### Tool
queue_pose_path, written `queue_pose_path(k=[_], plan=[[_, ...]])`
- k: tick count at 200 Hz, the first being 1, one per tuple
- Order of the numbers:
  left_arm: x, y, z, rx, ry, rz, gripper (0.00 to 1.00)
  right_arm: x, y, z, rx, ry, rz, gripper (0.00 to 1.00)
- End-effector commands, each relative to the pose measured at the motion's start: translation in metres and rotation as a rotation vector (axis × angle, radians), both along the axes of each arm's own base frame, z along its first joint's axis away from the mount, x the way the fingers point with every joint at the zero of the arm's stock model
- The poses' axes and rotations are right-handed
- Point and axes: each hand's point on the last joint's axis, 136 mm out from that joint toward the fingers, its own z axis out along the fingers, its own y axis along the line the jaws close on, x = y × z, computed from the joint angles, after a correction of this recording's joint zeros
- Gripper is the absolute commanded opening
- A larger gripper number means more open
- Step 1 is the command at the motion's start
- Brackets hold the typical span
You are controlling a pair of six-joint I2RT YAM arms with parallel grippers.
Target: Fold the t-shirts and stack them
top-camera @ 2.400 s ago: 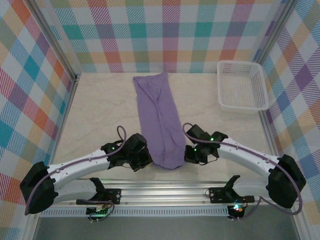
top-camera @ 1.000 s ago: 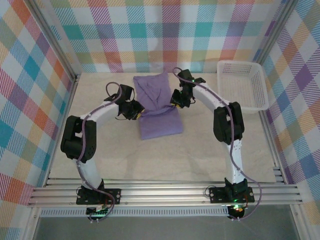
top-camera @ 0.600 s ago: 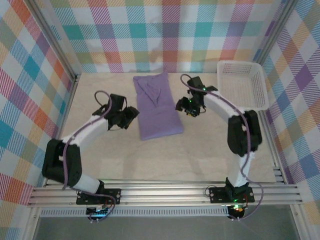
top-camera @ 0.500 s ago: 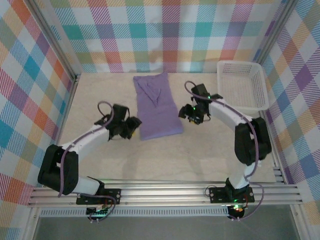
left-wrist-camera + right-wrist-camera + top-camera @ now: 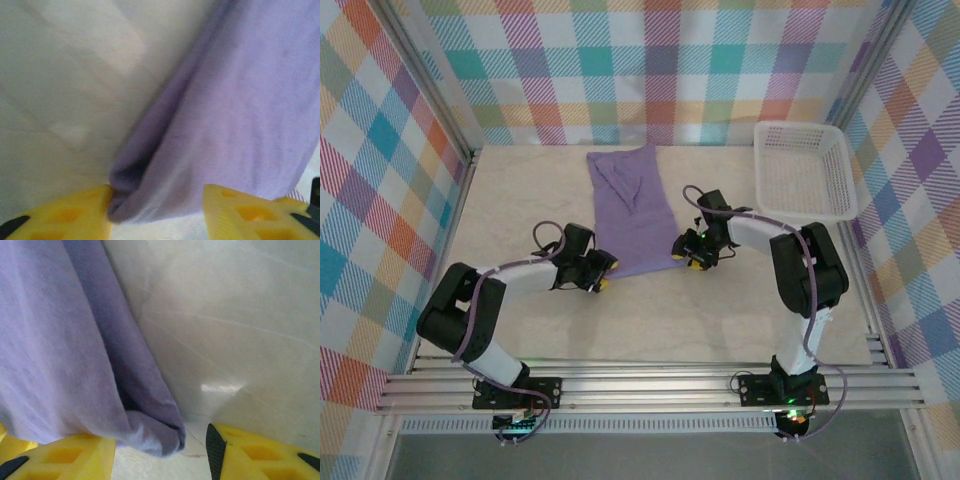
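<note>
My L gripper [image 5: 599,273] & R gripper [image 5: 688,256] are both spread wide, gripping nothing. Each straddles a near corner of the t-shirt [image 5: 635,215]; the L pad [image 5: 65,215] sits against the fold. T-shirt: thin soft lavender, folded into a long strip, mid-table running toward the far wall. Table [image 5: 750,300] pale, marbled. White lattice basket [image 5: 805,170] far right. Plaid walls [image 5: 660,60].

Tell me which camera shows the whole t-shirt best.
The top external view: the t-shirt lies whole there, folded into a long strip. The left wrist view gives its near left corner up close, the right wrist view its near right corner.
</note>
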Motion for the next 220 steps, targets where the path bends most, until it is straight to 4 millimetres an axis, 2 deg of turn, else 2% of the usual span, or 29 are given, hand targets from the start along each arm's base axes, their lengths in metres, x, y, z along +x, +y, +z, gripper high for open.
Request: queue_pose_path(k=[1, 21, 32, 58, 63, 93, 120, 146, 174, 196, 220], plan=[[0.010, -0.010, 0.000, -0.009, -0.013, -0.004, 0.43, 0.011, 0.017, 0.007, 0.050, -0.017, 0.010, 0.49], [0.012, -0.008, -0.007, 0.017, -0.004, -0.002, 0.32, 0.016, 0.021, 0.002, 0.049, -0.011, 0.011, 0.45], [0.017, -0.007, -0.006, 0.028, -0.017, 0.001, 0.25, 0.018, 0.023, 0.000, 0.047, -0.008, 0.011, 0.39], [0.029, -0.004, 0.003, 0.069, -0.058, -0.010, 0.00, 0.027, 0.022, 0.003, 0.040, -0.046, -0.002, 0.04], [0.030, -0.003, 0.007, 0.083, -0.066, -0.017, 0.00, 0.028, 0.021, 0.007, 0.035, -0.059, -0.006, 0.00], [0.018, 0.007, 0.038, 0.123, -0.111, -0.054, 0.00, 0.020, 0.013, 0.043, 0.029, -0.152, -0.012, 0.00], [-0.006, 0.010, 0.065, 0.106, -0.159, -0.118, 0.00, -0.012, 0.009, 0.064, 0.012, -0.157, 0.022, 0.00], [-0.048, 0.014, 0.068, 0.085, -0.127, -0.180, 0.00, -0.051, 0.011, 0.074, -0.001, -0.151, 0.058, 0.00], [-0.090, 0.012, 0.081, 0.040, -0.133, -0.230, 0.00, -0.098, 0.005, 0.088, -0.011, -0.144, 0.056, 0.00], [-0.115, 0.012, 0.112, -0.021, -0.209, -0.227, 0.00, -0.135, 0.002, 0.111, -0.003, -0.156, 0.058, 0.00], [-0.133, 0.025, 0.137, -0.062, -0.260, -0.184, 0.00, -0.160, -0.006, 0.127, 0.006, -0.133, 0.037, 0.00]])
